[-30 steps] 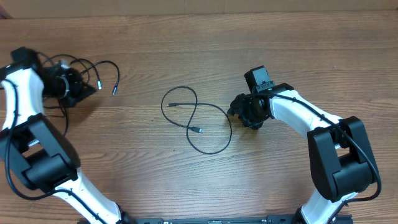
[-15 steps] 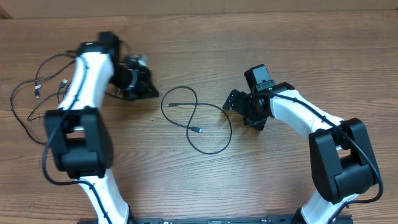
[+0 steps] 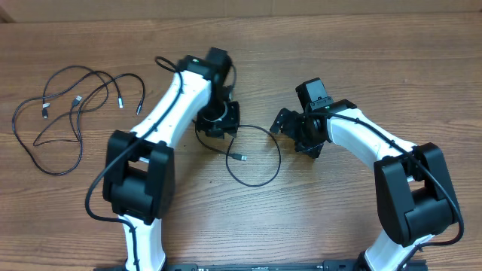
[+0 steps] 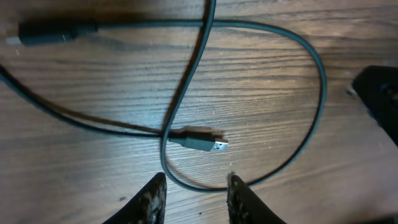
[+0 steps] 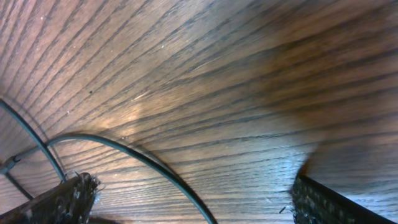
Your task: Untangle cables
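Observation:
One thin black cable [image 3: 260,181] lies looped in the middle of the table, its silver plug [image 3: 242,157] inside the loop. My left gripper [image 3: 221,120] hangs over the loop's left side. In the left wrist view the left gripper [image 4: 196,186] is open and empty, with the cable [image 4: 186,81] and its plug [image 4: 208,145] just beyond the fingertips [image 4: 155,190]. My right gripper [image 3: 292,134] stands wide open at the loop's right side. In the right wrist view the cable [image 5: 155,163] runs across the wood between the spread fingers [image 5: 71,196]. Other cables [image 3: 77,100] lie loosely spread at the far left.
The wooden table [image 3: 361,60] carries nothing else. Its far edge runs along the top of the overhead view. A dark part of the right arm [image 4: 379,93] shows at the right edge of the left wrist view, close to the loop.
My left arm has swung from the far left to the middle cable, leaving the other cables spread at the far left, and its jaws have parted. The right jaws have spread wider.

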{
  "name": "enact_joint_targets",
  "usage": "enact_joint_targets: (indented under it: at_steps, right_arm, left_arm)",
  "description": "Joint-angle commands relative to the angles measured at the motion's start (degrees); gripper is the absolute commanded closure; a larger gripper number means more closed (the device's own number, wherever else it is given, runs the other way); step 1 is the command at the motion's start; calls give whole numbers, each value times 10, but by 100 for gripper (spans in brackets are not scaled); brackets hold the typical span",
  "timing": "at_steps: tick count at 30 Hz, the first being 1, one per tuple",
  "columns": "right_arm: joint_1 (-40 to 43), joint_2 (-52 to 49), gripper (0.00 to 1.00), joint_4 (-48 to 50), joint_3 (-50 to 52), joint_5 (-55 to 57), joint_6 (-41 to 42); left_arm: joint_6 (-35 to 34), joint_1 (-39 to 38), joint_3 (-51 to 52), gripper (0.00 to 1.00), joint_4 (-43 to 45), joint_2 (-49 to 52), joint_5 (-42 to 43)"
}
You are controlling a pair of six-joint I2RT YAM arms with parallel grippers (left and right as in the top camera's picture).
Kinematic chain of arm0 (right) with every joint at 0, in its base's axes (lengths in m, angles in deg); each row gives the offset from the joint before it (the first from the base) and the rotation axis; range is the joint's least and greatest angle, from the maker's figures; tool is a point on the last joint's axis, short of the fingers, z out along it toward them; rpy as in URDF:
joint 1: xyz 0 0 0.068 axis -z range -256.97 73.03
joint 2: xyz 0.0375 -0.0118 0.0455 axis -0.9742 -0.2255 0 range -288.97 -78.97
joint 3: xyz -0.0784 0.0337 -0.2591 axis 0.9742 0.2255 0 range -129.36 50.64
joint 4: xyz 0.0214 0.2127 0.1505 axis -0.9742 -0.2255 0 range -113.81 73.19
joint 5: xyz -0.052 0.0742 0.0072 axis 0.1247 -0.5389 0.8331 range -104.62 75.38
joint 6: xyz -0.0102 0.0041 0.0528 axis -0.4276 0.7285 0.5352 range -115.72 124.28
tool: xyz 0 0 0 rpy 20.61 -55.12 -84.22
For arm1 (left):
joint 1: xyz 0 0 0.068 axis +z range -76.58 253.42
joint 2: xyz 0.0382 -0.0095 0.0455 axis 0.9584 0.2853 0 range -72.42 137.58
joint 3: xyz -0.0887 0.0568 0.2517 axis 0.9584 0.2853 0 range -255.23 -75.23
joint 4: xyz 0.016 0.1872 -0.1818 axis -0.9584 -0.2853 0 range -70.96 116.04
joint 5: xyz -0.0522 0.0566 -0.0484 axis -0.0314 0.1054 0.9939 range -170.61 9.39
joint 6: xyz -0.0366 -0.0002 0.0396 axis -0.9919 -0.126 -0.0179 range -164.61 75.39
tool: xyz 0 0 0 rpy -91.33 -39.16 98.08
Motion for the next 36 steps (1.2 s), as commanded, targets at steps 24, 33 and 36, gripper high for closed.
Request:
enact_joint_targets:
  at_steps: [24, 33, 36]
  right_arm:
    - [135, -15, 0, -16, 12, 142, -2]
    - [135, -15, 0, -16, 12, 142, -2]
    - [135, -15, 0, -16, 12, 142, -2]
  left_arm:
    - [-172, -63, 48, 82, 86, -9, -167]
    - [-190, -64, 142, 77, 126, -9, -165]
    - [-191, -64, 162, 77, 143, -9, -165]
